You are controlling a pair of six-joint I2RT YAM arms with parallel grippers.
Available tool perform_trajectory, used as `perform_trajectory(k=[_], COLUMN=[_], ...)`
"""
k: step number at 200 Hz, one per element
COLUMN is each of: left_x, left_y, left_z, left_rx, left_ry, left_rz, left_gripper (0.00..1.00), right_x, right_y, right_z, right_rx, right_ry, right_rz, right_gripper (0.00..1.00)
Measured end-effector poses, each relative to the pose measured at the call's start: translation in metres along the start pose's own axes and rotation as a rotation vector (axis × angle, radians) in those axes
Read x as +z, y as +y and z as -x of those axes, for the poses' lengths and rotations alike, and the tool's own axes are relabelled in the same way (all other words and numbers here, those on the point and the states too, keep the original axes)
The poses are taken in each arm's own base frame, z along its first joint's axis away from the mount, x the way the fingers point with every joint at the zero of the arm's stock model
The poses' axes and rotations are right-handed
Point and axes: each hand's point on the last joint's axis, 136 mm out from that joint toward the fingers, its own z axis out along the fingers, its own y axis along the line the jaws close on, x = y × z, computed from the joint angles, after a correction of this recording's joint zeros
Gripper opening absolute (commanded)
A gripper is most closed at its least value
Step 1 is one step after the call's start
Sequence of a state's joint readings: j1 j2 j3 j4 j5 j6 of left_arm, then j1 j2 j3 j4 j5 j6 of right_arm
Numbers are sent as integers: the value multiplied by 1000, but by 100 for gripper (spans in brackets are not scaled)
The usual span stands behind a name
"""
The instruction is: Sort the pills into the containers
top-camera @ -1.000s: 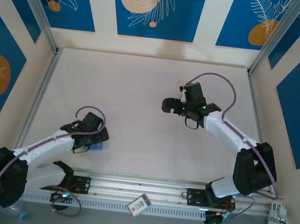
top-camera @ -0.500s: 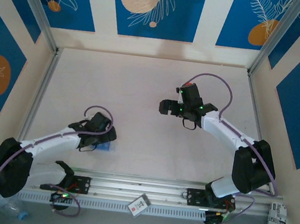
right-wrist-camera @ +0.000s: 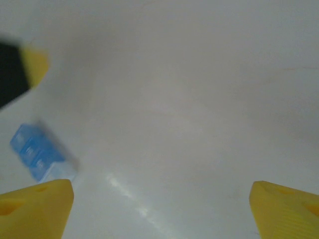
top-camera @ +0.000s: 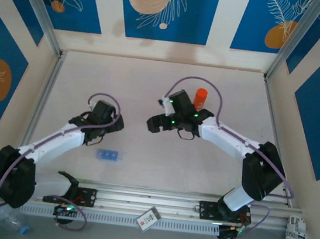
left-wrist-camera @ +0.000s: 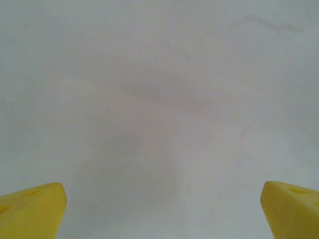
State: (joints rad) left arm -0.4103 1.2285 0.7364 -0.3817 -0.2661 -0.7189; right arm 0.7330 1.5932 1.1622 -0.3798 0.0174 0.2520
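Your two arms lean in over the pale, smooth bench (top-camera: 153, 77), neither one carrying anything. The left gripper (top-camera: 105, 116) hangs at about 9 o'clock from the bench's middle, its jaws spread wide. On the left wrist camera its yellow fingertips (left-wrist-camera: 32, 209) sit at the two bottom corners, with bare bench surface between them.

The right gripper (top-camera: 155, 123) reaches to the bench's middle, pointing toward 9 o'clock. Its jaws stand apart too: the right wrist camera shows the yellow fingertips (right-wrist-camera: 35, 206) well separated, with nothing between them.

The task's thing, the small flat translucent blue plastic box with a row of compartments (top-camera: 111, 155), lies flat on the bench at about 7 o'clock from the middle, free of both arms. You find it at 5 o'clock from the left gripper and at 7 o'clock from the right gripper, well apart from each. On the right wrist camera the box (right-wrist-camera: 37, 152) shows blurred at the left edge, just above the left-hand fingertip. Whether its compartments hold pills you cannot tell.

An orange cylindrical bottle (top-camera: 199, 96) stands upright at 1 o'clock from the middle, just beyond the right arm's wrist. A blurred black-and-yellow shape (right-wrist-camera: 22, 69) sits at 10 o'clock in the right wrist picture; what it is you cannot tell.
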Motion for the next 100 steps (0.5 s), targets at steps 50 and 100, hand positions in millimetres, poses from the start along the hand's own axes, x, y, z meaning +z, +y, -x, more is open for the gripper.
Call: perform_trajectory(k=[50, 100], left_x=[23, 49], left_y=[26, 45], left_z=[67, 110], left_rx=[-69, -202], left_ry=[-25, 5], left_rz=[40, -5], left_gripper=[100, 100], right_x=[41, 77], right_y=[78, 126], right_z=[-30, -53], right_rx=[-255, -440], right_ry=[149, 249], right_rz=[163, 249], right_gripper=[87, 88])
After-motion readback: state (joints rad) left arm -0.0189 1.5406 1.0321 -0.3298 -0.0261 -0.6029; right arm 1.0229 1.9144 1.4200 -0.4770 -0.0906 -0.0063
